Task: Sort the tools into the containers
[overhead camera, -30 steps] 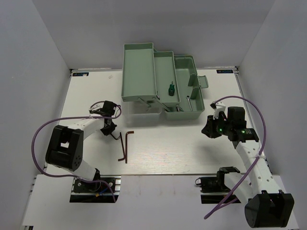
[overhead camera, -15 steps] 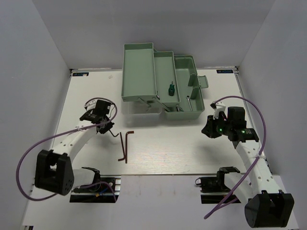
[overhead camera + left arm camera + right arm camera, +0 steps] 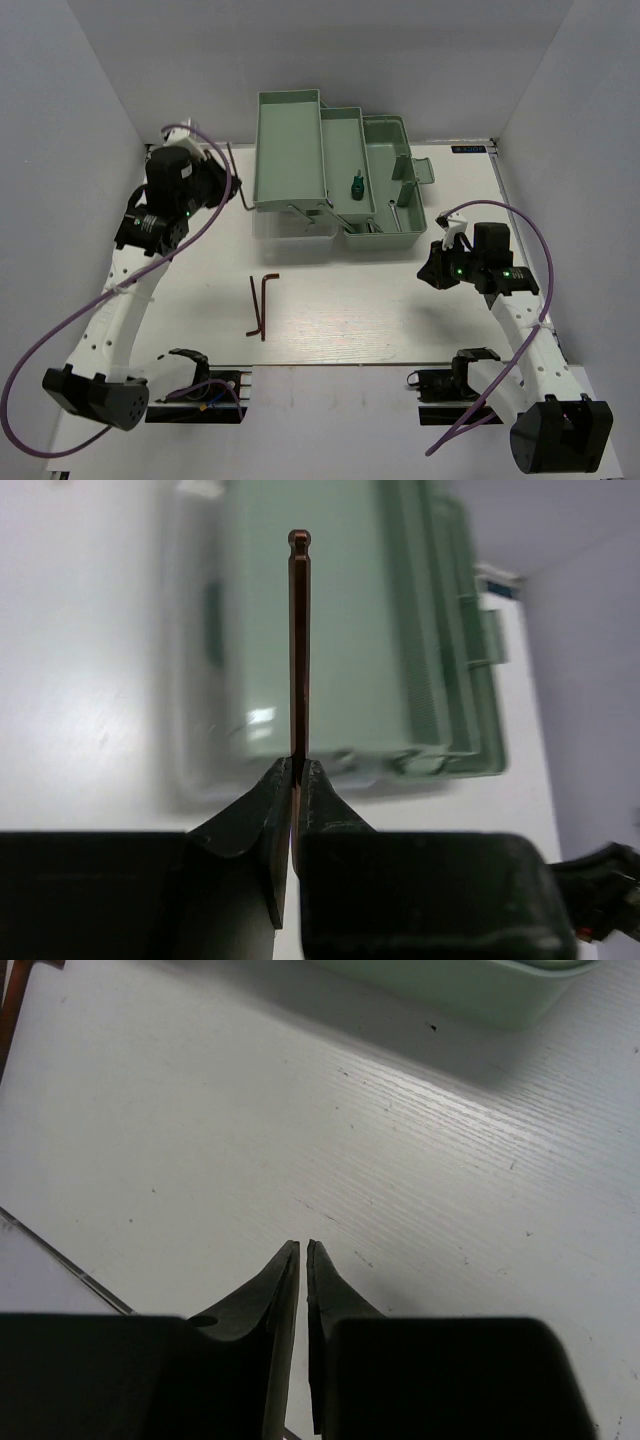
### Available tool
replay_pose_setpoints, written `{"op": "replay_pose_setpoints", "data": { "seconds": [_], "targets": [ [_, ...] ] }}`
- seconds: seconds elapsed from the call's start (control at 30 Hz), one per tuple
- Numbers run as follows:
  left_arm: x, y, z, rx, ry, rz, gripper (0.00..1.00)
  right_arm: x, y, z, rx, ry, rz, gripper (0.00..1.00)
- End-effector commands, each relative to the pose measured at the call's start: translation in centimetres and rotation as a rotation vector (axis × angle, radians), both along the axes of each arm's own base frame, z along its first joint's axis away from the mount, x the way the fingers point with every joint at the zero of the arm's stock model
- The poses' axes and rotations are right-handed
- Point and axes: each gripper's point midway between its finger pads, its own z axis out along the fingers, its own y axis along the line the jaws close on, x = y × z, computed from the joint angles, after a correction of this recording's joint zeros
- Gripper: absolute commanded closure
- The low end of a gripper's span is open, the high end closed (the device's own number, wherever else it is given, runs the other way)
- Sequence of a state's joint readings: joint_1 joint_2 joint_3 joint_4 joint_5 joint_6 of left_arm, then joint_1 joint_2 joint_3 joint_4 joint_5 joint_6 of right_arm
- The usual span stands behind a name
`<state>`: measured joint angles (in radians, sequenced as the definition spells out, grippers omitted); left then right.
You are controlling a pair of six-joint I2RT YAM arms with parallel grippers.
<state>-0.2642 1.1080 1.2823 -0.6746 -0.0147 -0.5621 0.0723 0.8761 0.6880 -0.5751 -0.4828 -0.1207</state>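
My left gripper (image 3: 296, 765) is shut on a dark hex key (image 3: 299, 640), whose long arm points straight out over the mint-green toolbox (image 3: 340, 650). In the top view this gripper (image 3: 225, 188) is raised just left of the toolbox's left tray (image 3: 288, 150). Two more hex keys lie on the table. A green-handled screwdriver (image 3: 354, 186) stands in the middle tray. My right gripper (image 3: 432, 268) is shut and empty, low over the table below the toolbox's right compartment (image 3: 385, 135). In the right wrist view (image 3: 302, 1250) its jaws are closed on nothing.
White walls enclose the table on the left, the far side and the right. A clear plastic bin stands partly under the toolbox's left tray, at its front. The toolbox's near corner (image 3: 470, 985) shows at the top of the right wrist view.
My left arm has lifted off the table with a hex key and swung up and away to beside the toolbox's left tray. The right arm has not moved.
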Motion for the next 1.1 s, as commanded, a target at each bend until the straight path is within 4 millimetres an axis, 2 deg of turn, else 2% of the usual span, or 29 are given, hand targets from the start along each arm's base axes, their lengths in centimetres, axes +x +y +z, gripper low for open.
{"op": "replay_pose_setpoints", "data": {
  "seconds": [0.0,0.03,0.07,0.1,0.17,0.2,0.23,0.27,0.3,0.33,0.37,0.5,0.57,0.6,0.63,0.67,0.7,0.77,0.83,0.87,0.93,0.97,1.0,1.03,1.07],
  "targets": [
    [2.4,-3.9,5.8,-0.002,-0.188,-0.239,1.0,-0.4,0.8,-0.1,0.025,0.0,0.061,0.87],
    [3.1,-4.5,6.5,-0.012,-0.204,-0.259,1.0,-0.5,0.8,-0.3,0.023,0.004,0.064,0.87],
    [4.7,-5.4,6.0,-0.004,-0.201,-0.293,1.0,-0.6,0.9,-0.4,0.031,0.011,0.071,0.88],
    [5.6,-5.9,7.6,-0.013,-0.236,-0.305,1.0,-0.7,1.0,-0.5,0.034,0.019,0.074,0.88],
    [7.3,-6.9,7.4,-0.014,-0.224,-0.341,1.0,-0.7,1.2,-0.4,0.041,0.013,0.09,0.88],
    [8.4,-7.1,8.5,-0.009,-0.254,-0.344,1.0,-0.8,1.4,-0.4,0.045,0.011,0.098,0.88],
    [10.2,-7.8,6.5,0.0,-0.209,-0.356,1.0,-0.7,1.4,-0.3,0.047,0.007,0.105,0.88],
    [11.1,-8.0,6.9,0.0,-0.219,-0.356,1.0,-0.8,1.5,-0.4,0.048,0.012,0.107,0.88],
    [11.9,-8.2,6.3,0.013,-0.211,-0.361,1.0,-0.8,1.6,-0.4,0.045,0.009,0.116,0.88],
    [13.4,-8.2,4.5,0.036,-0.18,-0.352,1.0,-0.8,1.7,-0.4,0.045,0.01,0.118,0.9],
    [14.0,-8.2,4.5,0.04,-0.177,-0.343,1.0,-0.8,1.8,-0.2,0.051,0.011,0.119,0.9],
    [16.0,-9.0,1.9,0.07,-0.12,-0.354,0.99,-0.9,2.9,0.1,0.066,0.025,0.16,0.9],
    [16.8,-9.0,1.5,0.083,-0.111,-0.349,0.83,-0.9,3.4,0.5,0.072,0.023,0.181,0.87],
    [17.0,-9.6,0.3,0.086,-0.079,-0.36,0.76,-0.9,3.7,0.3,0.07,0.033,0.196,0.85],
    [17.2,-9.5,0.0,0.092,-0.067,-0.353,0.6,-0.9,4.0,0.4,0.069,0.032,0.209,0.82],
    [17.2,-9.5,0.6,0.09,-0.08,-0.352,0.51,-0.9,4.2,0.3,0.068,0.044,0.214,0.8],
    [17.4,-9.6,0.0,0.091,-0.07,-0.353,0.45,-0.6,4.4,0.6,0.066,0.038,0.223,0.77],
    [17.5,-9.6,1.1,0.089,-0.089,-0.352,0.31,-0.4,5.0,0.7,0.049,0.04,0.248,0.7],
    [17.1,-10.0,1.9,0.088,-0.095,-0.36,0.27,-0.2,6.0,1.1,0.031,0.029,0.288,0.66],
    [16.4,-9.8,3.5,0.085,-0.122,-0.359,0.27,-0.1,6.2,1.3,0.027,0.026,0.296,0.66],
    [15.3,-9.3,4.9,0.101,-0.15,-0.366,0.27,-0.1,7.8,1.6,0.0,0.021,0.361,0.66],
    [14.5,-9.1,5.5,0.1,-0.159,-0.366,0.27,-0.8,8.6,1.4,-0.01,0.028,0.403,0.66],
    [12.3,-8.3,8.7,0.096,-0.23,-0.352,0.27,-0.8,9.1,1.4,-0.03,0.019,0.422,0.66],
    [10.9,-8.1,8.0,0.101,-0.216,-0.352,0.27,-0.4,9.9,1.8,-0.044,0.007,0.439,0.66],
    [9.4,-7.3,8.9,0.114,-0.247,-0.342,0.31,-1.4,11.6,1.2,-0.08,0.012,0.508,0.69]
  ]
}}
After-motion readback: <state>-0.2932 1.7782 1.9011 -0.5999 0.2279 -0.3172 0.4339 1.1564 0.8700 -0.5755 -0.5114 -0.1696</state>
